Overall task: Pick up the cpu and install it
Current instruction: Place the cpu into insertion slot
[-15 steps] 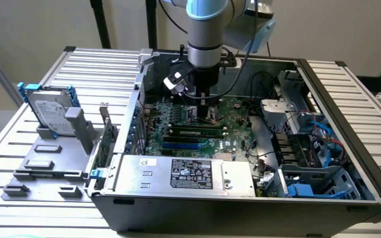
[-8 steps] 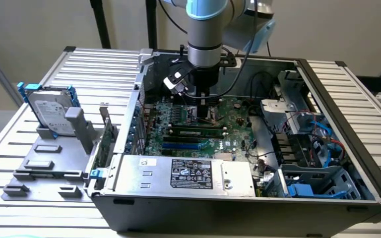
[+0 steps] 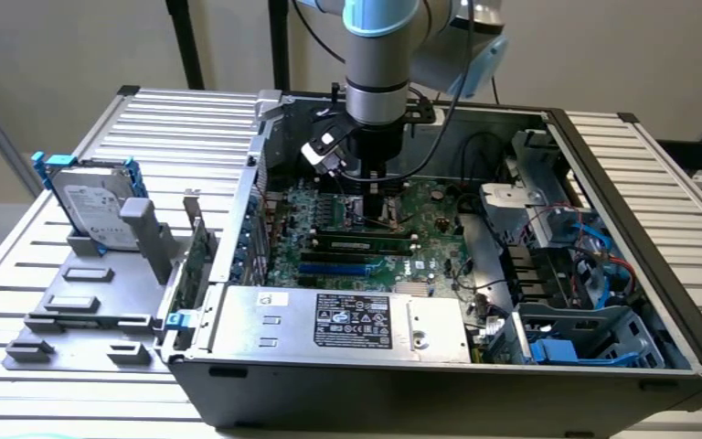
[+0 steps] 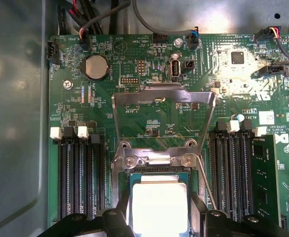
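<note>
The cpu [image 4: 159,205], a small square chip with a bright silver top, lies in or just over the open socket [image 4: 159,174] on the green motherboard [image 4: 134,64]. My gripper [image 4: 159,219] is straight above it, and its two black fingers [image 4: 116,221] press against the chip's opposite edges, so it looks shut on the cpu. The socket's metal load plate [image 4: 164,91] is swung up and open beyond the chip. In the exterior view the gripper [image 3: 376,212] reaches down inside the computer case onto the motherboard [image 3: 364,247].
Black memory slots [image 4: 80,173] flank the socket, one holding a module [image 4: 263,177]. A coin battery [image 4: 96,66] and cables [image 4: 149,24] lie beyond. The case walls [image 3: 643,201], a silver labelled box [image 3: 339,320] and drive bays [image 3: 570,265] hem the arm in. A hard drive [image 3: 95,206] stands in a grey fixture outside.
</note>
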`<state>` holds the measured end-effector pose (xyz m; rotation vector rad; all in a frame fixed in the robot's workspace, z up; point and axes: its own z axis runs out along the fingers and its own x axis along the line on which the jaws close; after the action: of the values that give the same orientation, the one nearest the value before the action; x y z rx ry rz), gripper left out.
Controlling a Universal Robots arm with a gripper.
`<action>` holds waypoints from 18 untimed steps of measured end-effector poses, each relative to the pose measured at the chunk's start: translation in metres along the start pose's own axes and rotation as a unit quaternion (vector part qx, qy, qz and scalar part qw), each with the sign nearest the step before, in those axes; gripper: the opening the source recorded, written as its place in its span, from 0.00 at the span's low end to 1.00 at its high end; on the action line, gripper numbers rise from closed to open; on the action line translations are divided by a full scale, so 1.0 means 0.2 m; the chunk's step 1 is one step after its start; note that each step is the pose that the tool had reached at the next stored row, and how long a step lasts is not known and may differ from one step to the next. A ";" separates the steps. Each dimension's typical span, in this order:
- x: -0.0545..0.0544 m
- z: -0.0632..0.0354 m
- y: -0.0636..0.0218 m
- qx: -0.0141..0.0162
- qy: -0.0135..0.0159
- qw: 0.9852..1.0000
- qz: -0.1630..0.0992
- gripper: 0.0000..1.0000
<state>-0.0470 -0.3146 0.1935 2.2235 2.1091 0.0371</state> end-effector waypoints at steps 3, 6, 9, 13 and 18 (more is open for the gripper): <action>0.00 0.001 0.000 0.000 0.000 1.000 0.000 0.55; 0.00 0.001 0.000 0.000 -0.001 1.000 0.000 0.55; 0.00 0.001 0.000 0.000 -0.001 1.000 0.000 0.55; 0.00 0.002 0.000 0.000 -0.001 1.000 0.000 0.62; 0.00 0.000 0.000 0.000 -0.001 1.000 0.000 0.62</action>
<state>-0.0471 -0.3145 0.1934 2.2223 2.1080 0.0350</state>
